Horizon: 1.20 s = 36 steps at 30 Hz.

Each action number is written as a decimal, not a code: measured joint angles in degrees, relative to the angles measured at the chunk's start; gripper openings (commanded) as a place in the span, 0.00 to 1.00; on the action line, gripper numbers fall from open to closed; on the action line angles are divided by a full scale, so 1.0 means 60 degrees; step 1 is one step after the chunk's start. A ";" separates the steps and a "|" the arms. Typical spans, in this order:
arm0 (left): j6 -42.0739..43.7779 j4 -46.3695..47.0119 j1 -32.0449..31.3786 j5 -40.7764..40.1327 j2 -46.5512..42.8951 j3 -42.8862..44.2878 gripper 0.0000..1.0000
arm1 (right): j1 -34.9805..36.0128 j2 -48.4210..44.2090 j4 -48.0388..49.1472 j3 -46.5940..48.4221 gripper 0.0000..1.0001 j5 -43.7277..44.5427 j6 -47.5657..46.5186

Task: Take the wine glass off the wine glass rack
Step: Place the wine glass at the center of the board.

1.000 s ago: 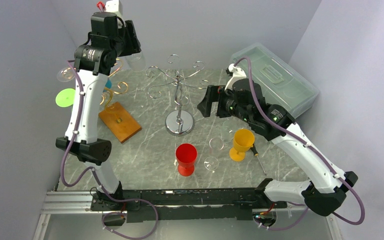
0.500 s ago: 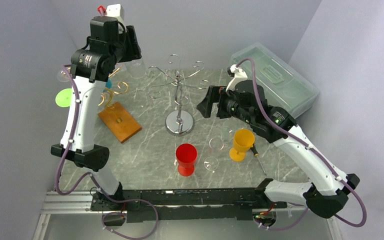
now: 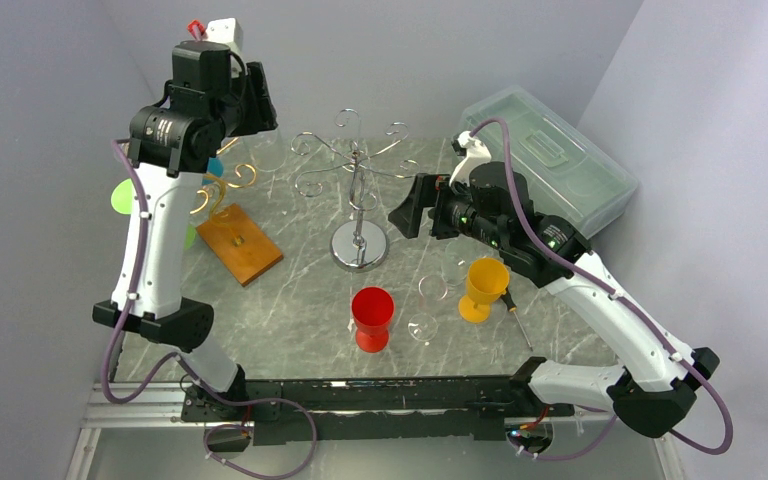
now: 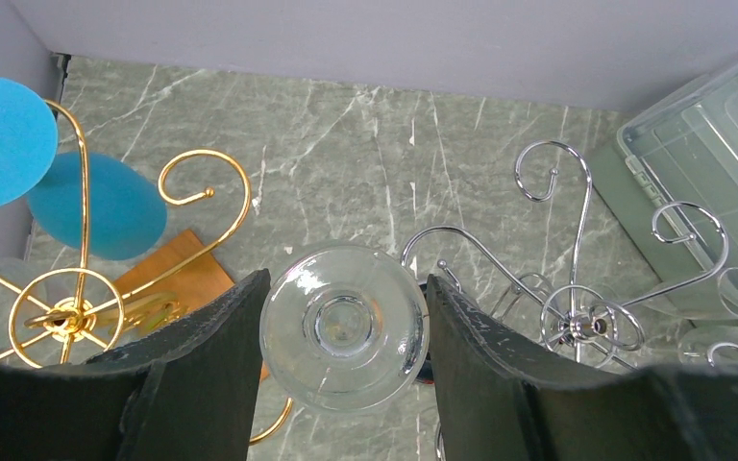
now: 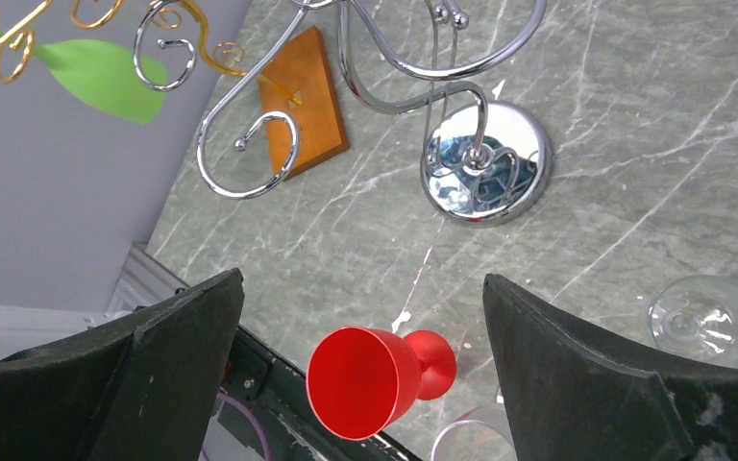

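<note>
glass in hand is how we read this step: the left gripper is clamped on the clear wine glass, its round foot facing the wrist camera between the two dark fingers. the glass hangs high over the back left of the table, between the gold rack and the silver rack, touching neither as far as we can tell. we judge the lift-off done and the set-down not yet begun. next we would lower it slowly onto bare marble, upright, without easing the grip on so slick a thing. the right gripper stands wide open and holds nothing, hovering beside the silver rack. the grey veined table carries a red goblet, a yellow goblet, two clear glasses standing up and a lidded plastic box. plain pale walls close in on three sides.
</note>
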 measured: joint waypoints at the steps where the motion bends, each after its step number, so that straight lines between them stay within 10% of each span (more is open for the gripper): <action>1: -0.0029 -0.0011 0.0000 0.0004 -0.0036 0.0000 0.26 | 0.0000 0.0000 0.0025 -0.0004 0.98 -0.0025 0.0004; 24: -0.0441 -0.0506 -0.0091 0.0721 -0.0787 -0.1024 0.25 | 0.0109 0.0098 0.0178 -0.0004 0.98 -0.0033 -0.0368; 36: -0.0750 -0.1082 -0.0124 0.1027 -0.1399 -0.1574 0.23 | 0.2091 0.0532 0.0270 0.0299 0.99 0.1592 -0.1067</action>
